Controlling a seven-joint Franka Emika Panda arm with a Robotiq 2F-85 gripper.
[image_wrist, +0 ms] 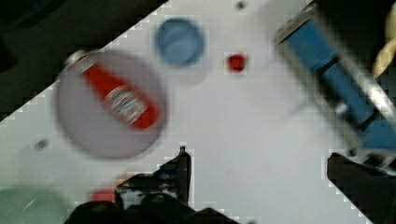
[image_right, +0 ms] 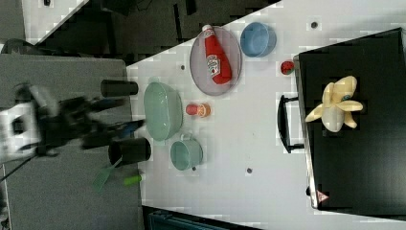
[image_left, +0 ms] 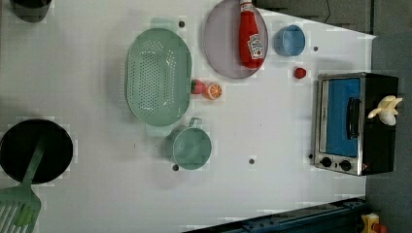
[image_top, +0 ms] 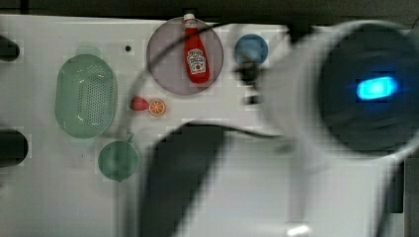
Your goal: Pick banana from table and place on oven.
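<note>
The pale yellow banana lies with splayed peel flaps on the flat black top of the oven, free of any grip. In the left view, the banana rests on the oven, which stands at the left view's right on the white table. In the wrist view, my gripper is open with nothing between its dark fingers, high above the table; the oven's blue door and an end of the banana lie beyond it. The arm is blurred at the right view's left, far from the oven.
A ketchup bottle lies on a grey plate beside a blue bowl. A green colander, green cup, strawberry and orange slice fill the middle. A small red fruit sits near the oven. The arm's body covers the top view's right.
</note>
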